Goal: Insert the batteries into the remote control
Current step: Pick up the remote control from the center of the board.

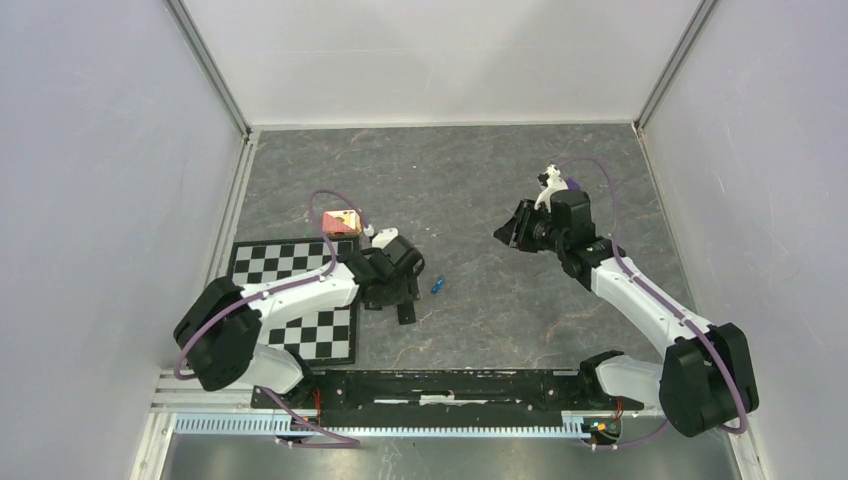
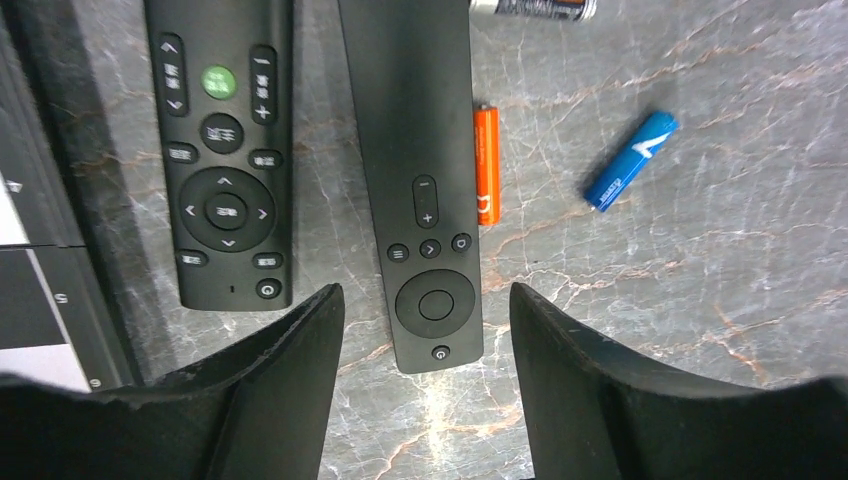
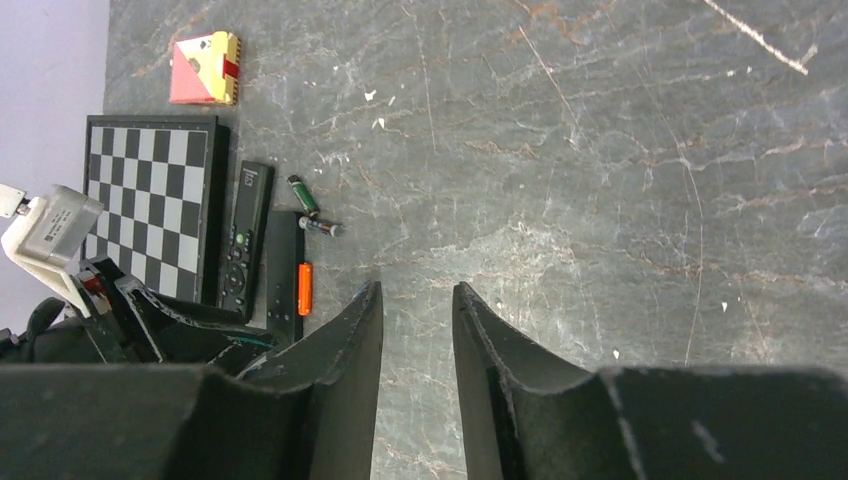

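Over the button end of the remote control (image 2: 420, 180) hangs the left hand (image 2: 425, 400). Its fingers (image 2: 290, 400) are set wide, one to each side of that end, with a strip of tabletop (image 2: 700, 350) showing between each finger and the black casing. It holds nothing. The remote control lies flat, button face up.

Just beside one long edge of the remote, parallel to it, lies the orange battery (image 2: 486, 165), so close that I cannot tell whether they touch. Farther out on that same side the blue battery (image 2: 630, 160) lies tilted, apart from the remote. Near the remote's far half is another battery (image 2: 535, 8) in a dark and orange wrap, with a green one (image 3: 303, 193) just past it.

Along the remote's other long edge lies a second remote (image 2: 222, 150) with a green button, parallel and near. Past that is the chequerboard (image 3: 150, 200), and off its far corner, well away from the remote, sits a red and yellow box (image 3: 205, 68).

Well apart from the remote, on the blue battery's side, the right hand (image 1: 515, 228) is up off the tabletop. Its fingers stand a narrow gap apart with nothing between them.
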